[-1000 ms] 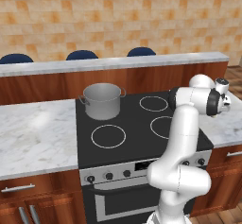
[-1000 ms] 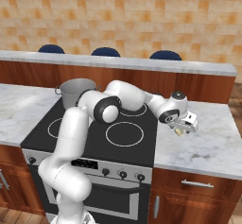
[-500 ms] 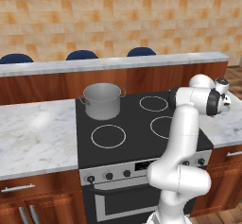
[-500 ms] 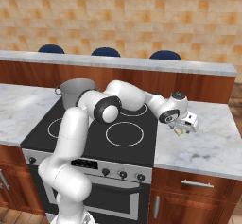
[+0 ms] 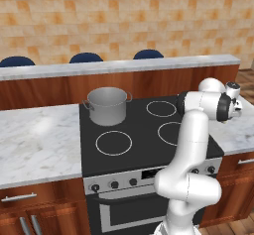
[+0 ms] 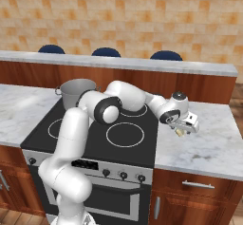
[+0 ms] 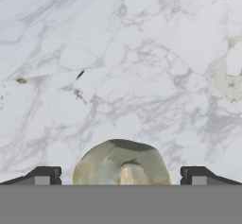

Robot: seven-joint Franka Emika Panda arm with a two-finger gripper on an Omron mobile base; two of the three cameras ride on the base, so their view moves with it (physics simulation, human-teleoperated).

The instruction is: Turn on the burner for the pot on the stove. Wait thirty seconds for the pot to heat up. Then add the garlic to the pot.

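Observation:
The grey pot (image 5: 106, 105) (image 6: 76, 90) stands on the rear left ring of the black glass stove (image 5: 139, 145) (image 6: 95, 124), and it hides the burner beneath it. My arm reaches to the marble counter right of the stove. There my gripper (image 6: 182, 129) (image 7: 120, 176) points down at the counter, open. The pale garlic (image 7: 120, 164) (image 6: 179, 132) lies on the marble between the two fingertips (image 7: 45, 175), with a gap on each side. In the left base view the hand (image 5: 232, 102) hangs over the right counter.
Three other white-ringed zones (image 5: 113, 143) on the stove show no red. Black knobs (image 5: 114, 184) (image 6: 123, 175) line the silver front strip. A raised wooden bar with a marble top (image 5: 119, 66) runs behind the stove. Marble counters (image 5: 34, 140) (image 6: 209, 143) flank it.

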